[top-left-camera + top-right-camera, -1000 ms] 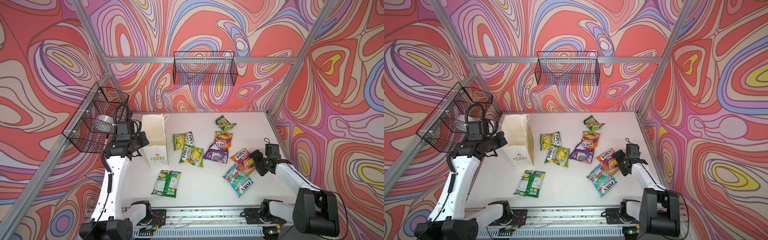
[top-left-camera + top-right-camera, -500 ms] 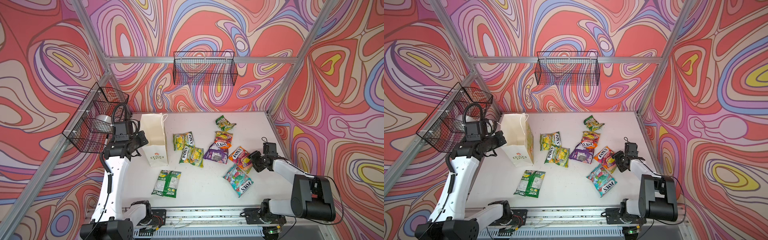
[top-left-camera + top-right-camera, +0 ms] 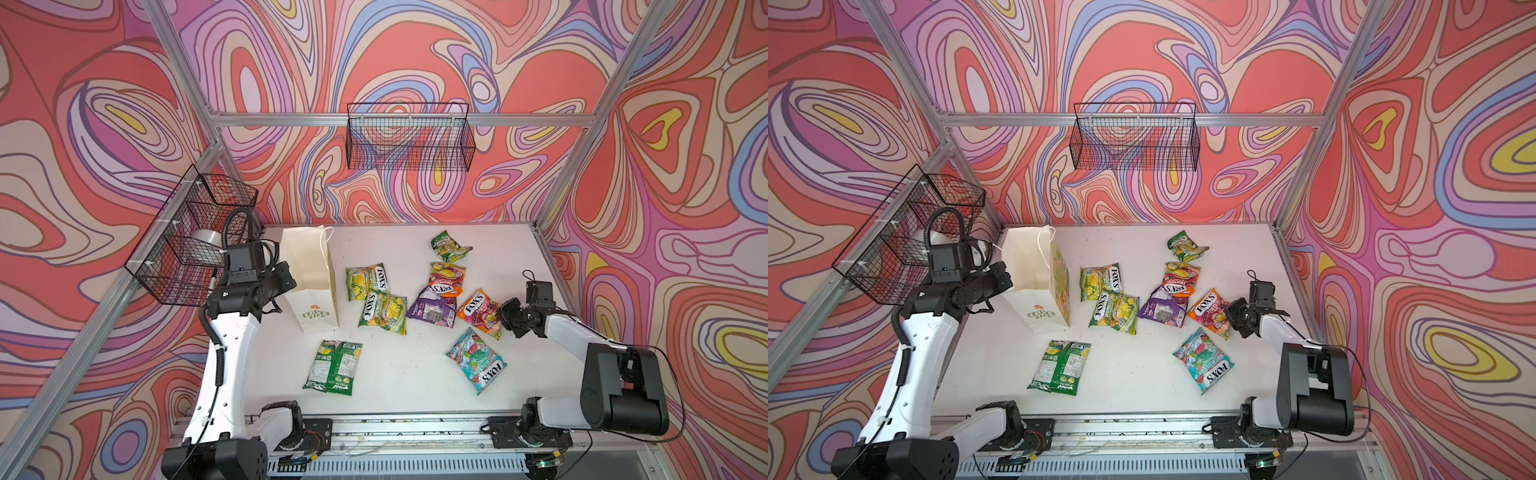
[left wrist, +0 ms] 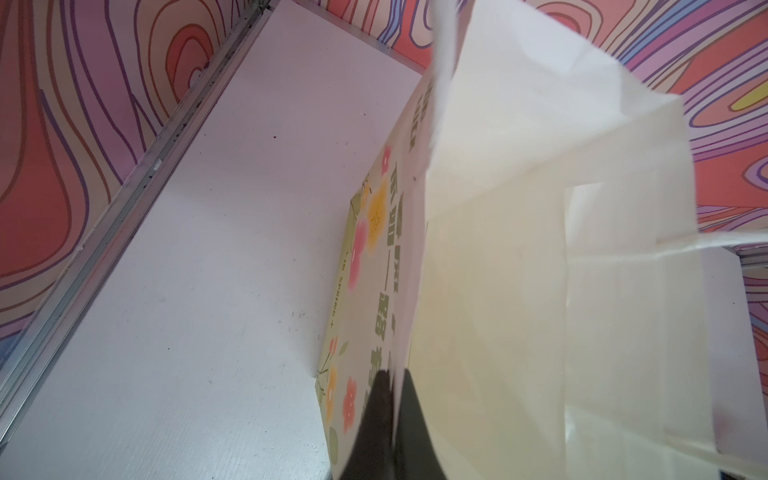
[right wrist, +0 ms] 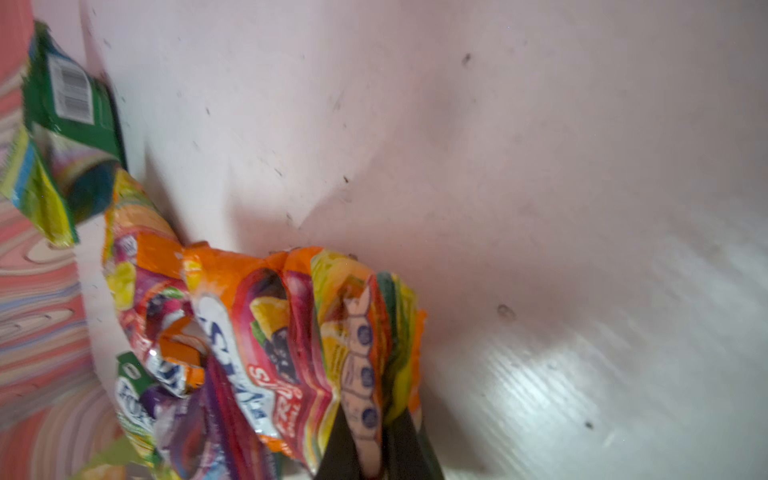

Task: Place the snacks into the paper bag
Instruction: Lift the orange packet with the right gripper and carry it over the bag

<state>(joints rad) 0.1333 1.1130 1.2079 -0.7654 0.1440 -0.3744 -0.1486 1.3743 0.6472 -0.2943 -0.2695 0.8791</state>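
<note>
Right wrist: right pincer [image 5: 372, 419] is clamping fully closed on orange FOX'S packet [image 5: 266, 316].
Left wrist: left pincer [image 4: 394, 386] is pinching closed on paper bag [image 4: 540, 270].

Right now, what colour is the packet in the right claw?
Orange packet, clearest in the right wrist view.

The left arm [image 3: 226, 353] stands tall at 7 o'clock, its white link upright and its black wrist bent toward 2 o'clock. The left gripper [image 3: 291, 281] is clamped on the rim of the white paper carrier bag [image 3: 309, 266]. The right arm [image 3: 569, 332] stretches low from 4 o'clock toward 10. The right gripper [image 3: 505, 316] pinches the orange glossy candy packet [image 3: 476, 309].
</note>
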